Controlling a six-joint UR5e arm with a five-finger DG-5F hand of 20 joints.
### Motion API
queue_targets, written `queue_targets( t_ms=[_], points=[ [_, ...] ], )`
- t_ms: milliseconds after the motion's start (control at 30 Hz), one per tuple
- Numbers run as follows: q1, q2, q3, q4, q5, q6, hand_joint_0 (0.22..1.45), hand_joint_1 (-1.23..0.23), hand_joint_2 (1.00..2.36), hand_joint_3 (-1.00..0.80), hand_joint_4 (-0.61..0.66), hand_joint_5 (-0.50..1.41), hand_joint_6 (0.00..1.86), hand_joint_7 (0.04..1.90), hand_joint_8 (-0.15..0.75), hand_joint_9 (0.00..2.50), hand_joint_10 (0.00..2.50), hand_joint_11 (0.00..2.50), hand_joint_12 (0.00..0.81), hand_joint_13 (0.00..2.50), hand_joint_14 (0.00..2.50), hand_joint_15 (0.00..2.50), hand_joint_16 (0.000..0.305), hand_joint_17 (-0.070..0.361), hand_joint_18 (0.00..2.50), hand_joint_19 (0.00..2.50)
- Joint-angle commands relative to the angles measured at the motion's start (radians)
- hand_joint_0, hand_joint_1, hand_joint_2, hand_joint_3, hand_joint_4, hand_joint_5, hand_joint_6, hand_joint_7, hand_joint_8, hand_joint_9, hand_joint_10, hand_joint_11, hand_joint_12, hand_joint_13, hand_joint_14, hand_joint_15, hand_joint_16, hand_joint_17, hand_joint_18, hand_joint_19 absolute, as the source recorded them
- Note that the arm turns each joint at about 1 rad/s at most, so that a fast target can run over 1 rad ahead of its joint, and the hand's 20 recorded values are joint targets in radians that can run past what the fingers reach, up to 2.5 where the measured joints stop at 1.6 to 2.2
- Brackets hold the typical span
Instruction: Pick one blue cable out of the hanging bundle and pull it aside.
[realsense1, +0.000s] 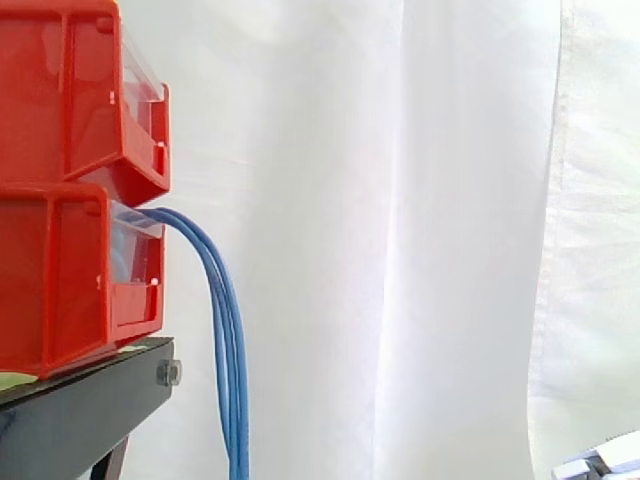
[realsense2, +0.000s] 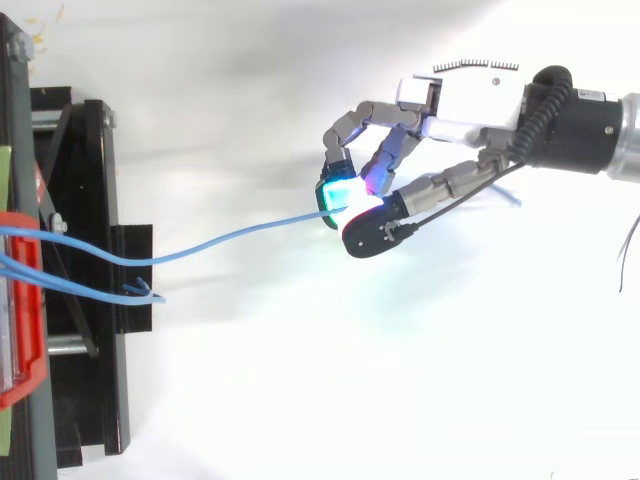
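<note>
Robot hand (realsense2: 455, 100), fingers curled, pinches one thin blue cable (realsense2: 230, 239) stretched far from the red plastic bins (realsense1: 70, 270). The pull-aside seems underway; next, draw it farther without slipping.

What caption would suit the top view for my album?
Robot hand pinches one thin blue cable, stretched sideways from the red plastic bin on its black stand.

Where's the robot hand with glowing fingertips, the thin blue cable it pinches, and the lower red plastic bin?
Robot hand with glowing fingertips (realsense2: 455, 105): top view, on its white palm.
Thin blue cable (realsense2: 250, 230): top view, on its free middle stretch.
Lower red plastic bin (realsense1: 70, 290): side view, on its side wall.
</note>
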Motion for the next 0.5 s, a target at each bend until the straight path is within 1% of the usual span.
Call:
queue_targets(
  t_ms=[0, 300, 400, 467],
  points=[
    [0.0, 0.0, 0.0, 0.0, 0.0, 0.0, 0.67, -0.87, 1.02, -0.05, -0.06, -0.12, 0.94, 1.24, 0.253, 1.21, 0.02, 0.57, 0.27, 0.87, 0.02, 0.64, 0.027, 0.06, 0.64, 0.59],
    [0.0, 0.0, 0.0, 0.0, 0.0, 0.0, 0.65, -0.85, 1.02, -0.1, -0.04, -0.12, 0.94, 1.17, 0.264, 1.19, 0.02, 0.57, 0.276, 0.86, 0.02, 0.65, 0.028, 0.062, 0.62, 0.6],
    [0.0, 0.0, 0.0, 0.0, 0.0, 0.0, 0.62, -0.82, 1.02, -0.17, -0.01, -0.12, 0.94, 1.13, 0.268, 1.18, 0.02, 0.57, 0.284, 0.85, 0.02, 0.66, 0.029, 0.065, 0.6, 0.61],
    [0.001, 0.0, 0.0, 0.0, 0.0, 0.0, 0.6, -0.81, 1.02, -0.21, -0.02, -0.12, 0.94, 1.07, 0.273, 1.18, 0.02, 0.57, 0.286, 0.85, 0.02, 0.67, 0.029, 0.066, 0.59, 0.63]
  ],
)
